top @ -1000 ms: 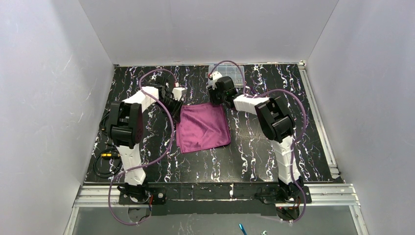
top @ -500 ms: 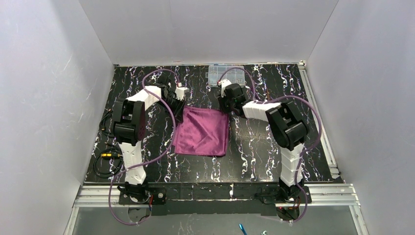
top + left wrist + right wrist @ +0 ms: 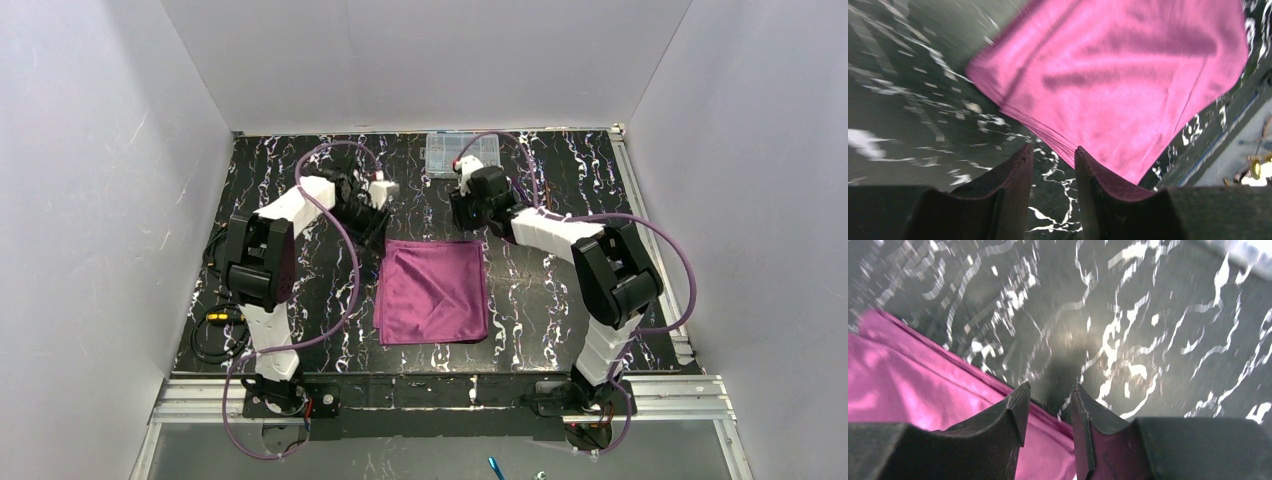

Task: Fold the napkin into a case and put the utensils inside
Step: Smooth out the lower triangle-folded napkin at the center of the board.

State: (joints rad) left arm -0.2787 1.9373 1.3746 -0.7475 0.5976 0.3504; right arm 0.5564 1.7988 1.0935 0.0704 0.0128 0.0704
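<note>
The plum-purple napkin (image 3: 432,290) lies flat on the black marbled table as a rough square between the arms. My left gripper (image 3: 372,212) hangs just beyond its far left corner, and my right gripper (image 3: 470,212) just beyond its far right corner. In the left wrist view the napkin (image 3: 1118,75) spreads out past my left gripper (image 3: 1053,148), whose jaws stand apart with only table between them. In the right wrist view my right gripper (image 3: 1051,385) is open over the napkin's (image 3: 923,390) hem, not gripping it. The utensils lie just right of the plastic box, partly hidden by my right arm.
A clear plastic compartment box (image 3: 461,152) sits at the table's far edge, behind the right gripper. Black cables (image 3: 212,325) lie along the left edge. A metal rail (image 3: 655,250) borders the right side, and white walls close in on three sides.
The napkin has shifted to the right and toward the arms' bases and now lies flatter. Both grippers have opened, let go of its far corners, and drawn slightly back from it.
</note>
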